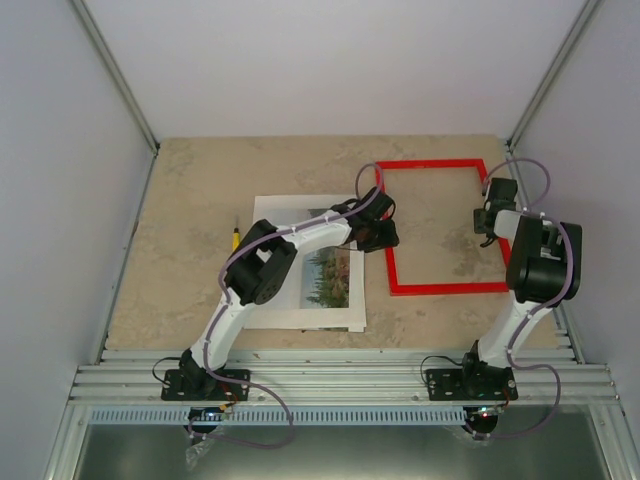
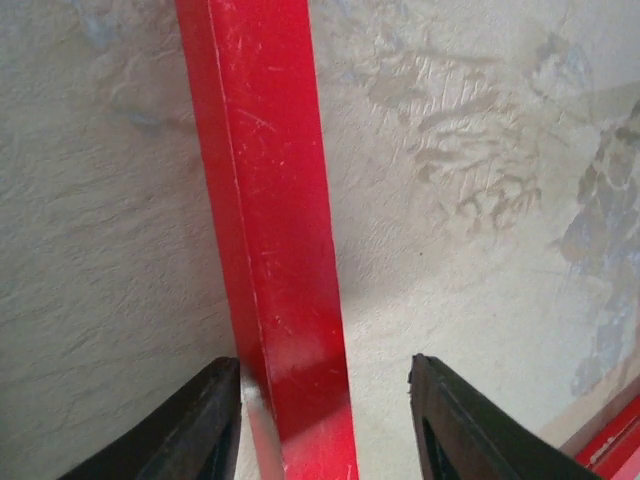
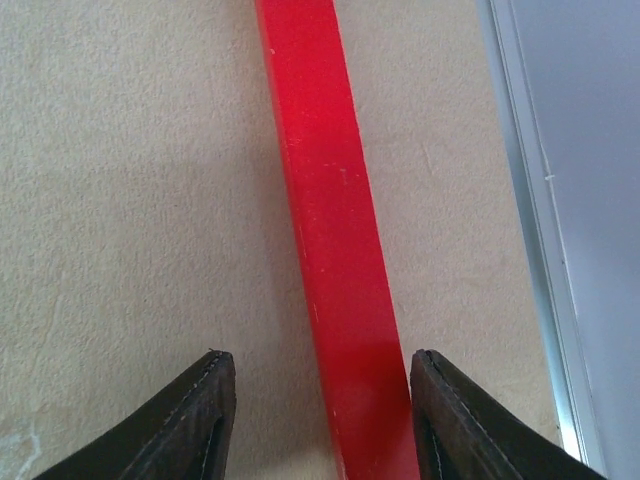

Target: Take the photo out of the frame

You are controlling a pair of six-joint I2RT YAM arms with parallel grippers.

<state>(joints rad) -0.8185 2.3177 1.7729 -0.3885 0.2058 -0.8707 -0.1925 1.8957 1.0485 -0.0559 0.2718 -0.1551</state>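
The red frame [image 1: 450, 288] lies flat at the back right of the table, and bare tabletop shows through its opening. The photo [image 1: 335, 275] lies to its left inside a white mat [image 1: 290, 212], partly hidden by my left arm. My left gripper [image 1: 383, 222] is over the frame's left rail [image 2: 270, 200]. In the left wrist view that gripper [image 2: 325, 365] is open and straddles the rail, with a clear gap on the right side. My right gripper [image 1: 487, 215] is open over the right rail [image 3: 325, 200]. In the right wrist view that gripper [image 3: 320, 370] has its right finger [image 3: 450, 420] close against the rail.
A small yellow and black tool [image 1: 236, 238] lies left of the white mat. A metal rail [image 3: 530, 200] and the side wall run close to the frame's right edge. The ribbed metal edge [image 1: 340, 375] carries both arm bases.
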